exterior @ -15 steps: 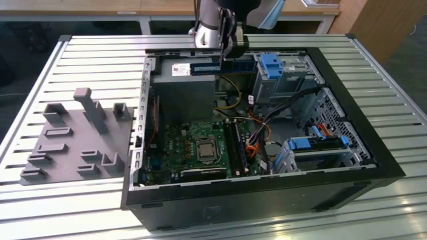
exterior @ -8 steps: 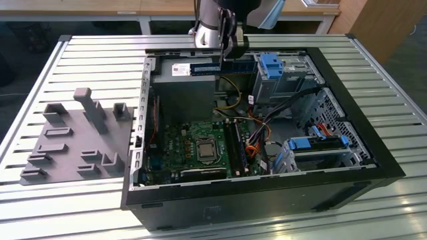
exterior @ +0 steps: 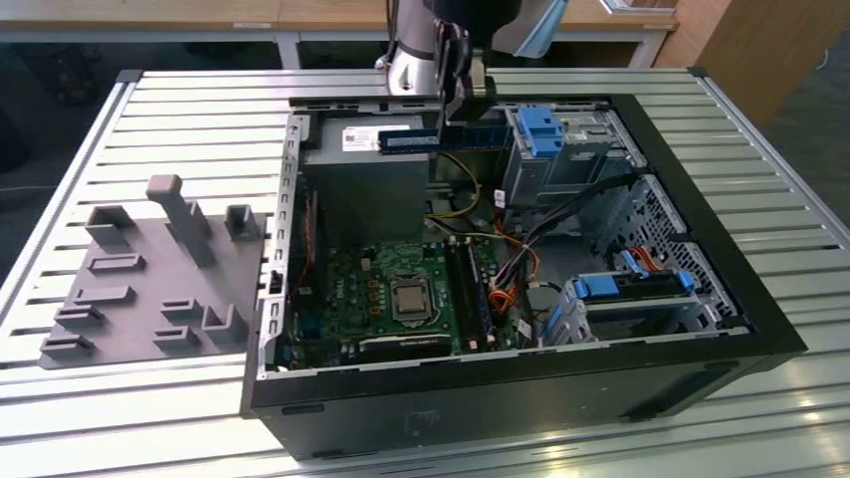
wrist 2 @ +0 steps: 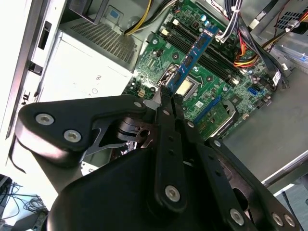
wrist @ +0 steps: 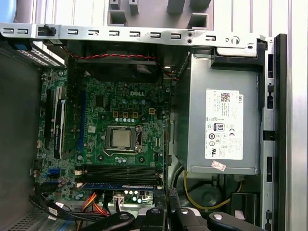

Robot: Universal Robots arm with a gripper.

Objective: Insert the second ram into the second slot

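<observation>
Firmly, the gripper's (wrist 2: 166, 94) two slim black metal fingers (wrist 2: 167, 122) pinch one end of the second ram (wrist 2: 191, 57), a thin, flat blue stick with dark chips. It hangs above the green motherboard (wrist: 144, 110). One grey sheet-metal power supply (wrist: 221, 86) sits beside that board.

The worktop (exterior: 186, 100) is carrying one open computer case (exterior: 531, 398) and one grey fixture tray (exterior: 139, 324). The case is housing one motherboard (exterior: 358, 289), one processor socket (exterior: 405, 296), one power supply (exterior: 358, 189) and two blue drive caddies (exterior: 542, 129) (exterior: 635, 286). The power supply is bearing two labels (wrist: 224, 124) (wrist: 218, 166). One end effector (exterior: 449, 129) is gripping one blue ram stick (exterior: 405, 139).
</observation>
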